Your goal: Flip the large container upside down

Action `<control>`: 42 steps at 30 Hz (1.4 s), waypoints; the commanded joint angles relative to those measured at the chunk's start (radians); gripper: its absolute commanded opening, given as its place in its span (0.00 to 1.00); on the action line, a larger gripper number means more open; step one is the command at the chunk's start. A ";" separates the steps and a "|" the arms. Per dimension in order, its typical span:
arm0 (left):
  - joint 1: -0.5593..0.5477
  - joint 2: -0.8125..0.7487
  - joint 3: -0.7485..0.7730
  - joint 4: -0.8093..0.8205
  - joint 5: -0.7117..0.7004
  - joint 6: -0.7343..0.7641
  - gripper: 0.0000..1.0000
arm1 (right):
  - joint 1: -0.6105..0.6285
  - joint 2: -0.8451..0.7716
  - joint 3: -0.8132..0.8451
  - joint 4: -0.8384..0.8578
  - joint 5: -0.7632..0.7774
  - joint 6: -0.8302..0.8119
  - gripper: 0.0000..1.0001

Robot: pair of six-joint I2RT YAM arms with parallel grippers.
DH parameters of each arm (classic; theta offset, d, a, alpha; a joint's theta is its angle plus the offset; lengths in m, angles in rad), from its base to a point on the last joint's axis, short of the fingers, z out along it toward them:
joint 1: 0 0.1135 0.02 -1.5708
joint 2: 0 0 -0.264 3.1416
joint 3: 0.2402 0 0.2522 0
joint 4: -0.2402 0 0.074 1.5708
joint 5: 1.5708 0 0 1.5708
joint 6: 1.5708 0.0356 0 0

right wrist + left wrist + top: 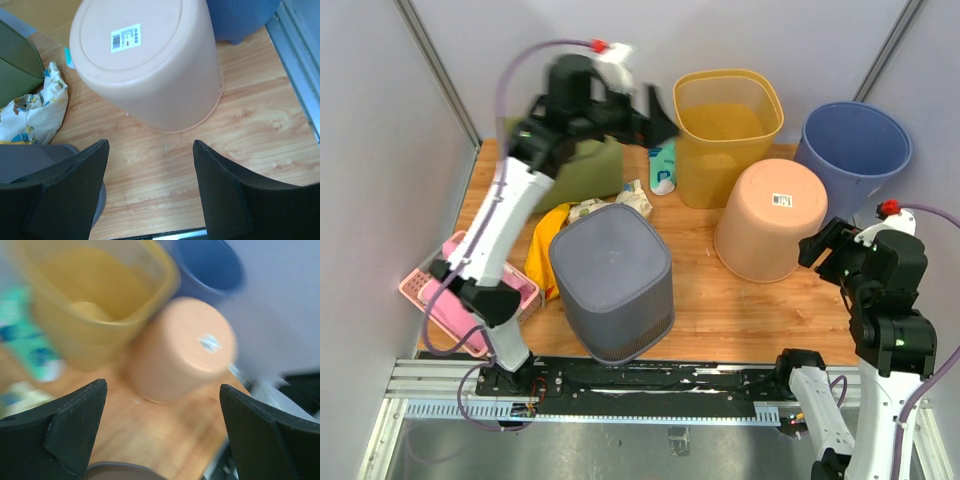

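Grey container (pixel 611 281) is front-centre on the surface (pixel 740 315), just ahead of the arm bases. It's ribbed, the biggest tub here, and I see a closed face on top, so it reads as base-up. Nothing is gripping it.

Left pincer (pixel 658 118) is high over the back of the surface, near the yellow bin (pixel 725 130), fingers spread and holding nothing. My left wrist feed is blurred, but both fingers sit wide apart with only bins between them.

Right pincer (pixel 817 247) is at the right edge, just beside the peach bin (pixel 772 220), also spread and not touching it. The peach bin is inverted, barcode sticker on its upturned base.

Blue bin (pixel 855 140) is back right, mouth up, behind the peach one. A green bin (pixel 590 170), a patterned cloth (pixel 625 198) and a yellow cloth (pixel 542 250) lie behind and left of the grey container. A pink basket (pixel 425 298) overhangs the left edge.
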 commanded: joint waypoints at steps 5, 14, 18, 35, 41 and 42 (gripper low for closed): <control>0.517 -0.180 -0.188 -0.031 -0.156 -0.040 0.99 | 0.017 0.028 0.037 0.061 -0.003 -0.059 0.70; 0.730 -0.119 -0.282 0.030 -0.041 -0.098 0.99 | 0.018 0.059 -0.013 0.101 -0.089 -0.019 0.71; 0.798 -0.123 -0.321 0.050 -0.090 -0.104 0.99 | 0.020 0.068 -0.012 0.103 -0.102 -0.025 0.72; 0.933 0.052 -0.408 0.057 0.173 0.018 0.96 | 0.038 0.146 0.055 0.098 -0.161 -0.037 0.74; 0.931 0.042 -0.484 0.118 0.226 -0.007 0.74 | 0.040 0.156 0.053 0.123 -0.235 -0.028 0.74; 0.933 0.031 -0.497 0.125 0.197 -0.016 0.71 | 0.041 0.167 0.055 0.145 -0.279 -0.026 0.74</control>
